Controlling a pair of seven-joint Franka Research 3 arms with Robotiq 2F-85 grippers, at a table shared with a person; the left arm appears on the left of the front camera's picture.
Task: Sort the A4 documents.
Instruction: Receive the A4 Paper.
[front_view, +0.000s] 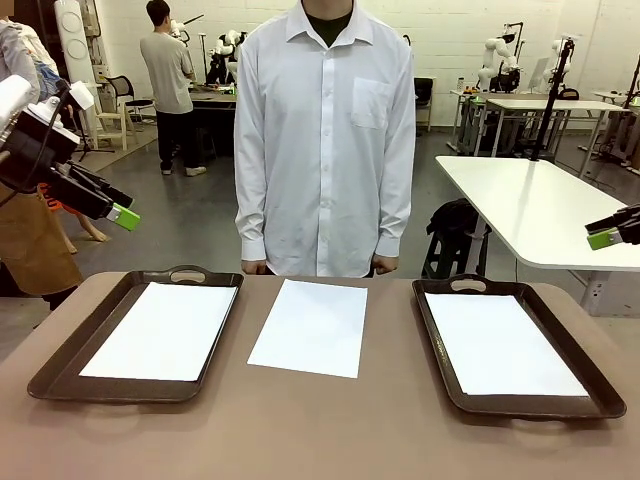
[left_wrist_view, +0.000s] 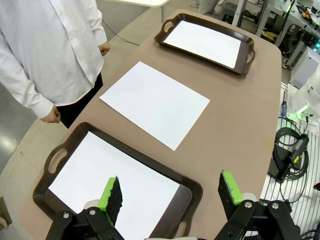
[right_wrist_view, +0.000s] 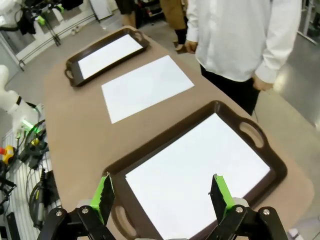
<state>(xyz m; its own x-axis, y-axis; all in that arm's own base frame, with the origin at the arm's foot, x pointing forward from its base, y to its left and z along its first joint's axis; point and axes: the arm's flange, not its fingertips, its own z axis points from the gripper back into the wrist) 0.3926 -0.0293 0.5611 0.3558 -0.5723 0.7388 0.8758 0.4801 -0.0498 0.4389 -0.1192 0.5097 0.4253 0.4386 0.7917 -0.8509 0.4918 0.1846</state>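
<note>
**Three sheets on a brown table, both grippers raised and open**

Seen from the front, left to right. Far left: left gripper, raised well above the table, green-padded fingers spread apart and holding nothing. Below and to the right of those fingers: left tray, dark brown, with one white A4 sheet lying flat inside. In the middle, on the bare table between the two trays: a loose sheet, flat, touching neither tray. Behind it, at the far edge: a person in a white shirt, standing, hands down at the sides. To the right: right tray, dark brown, holding another sheet, flat. Far right: right gripper, just entering at the edge, high above the table and well clear of the tray.

From the left wrist: open fingers hanging over the near tray and its sheet, touching nothing; loose sheet farther ahead of the fingertips; second tray farthest off.

From the right wrist: open fingers with a wide gap, hovering over the near tray's sheet, gripping nothing; loose sheet beyond the fingertips, other tray farthest away.
</note>
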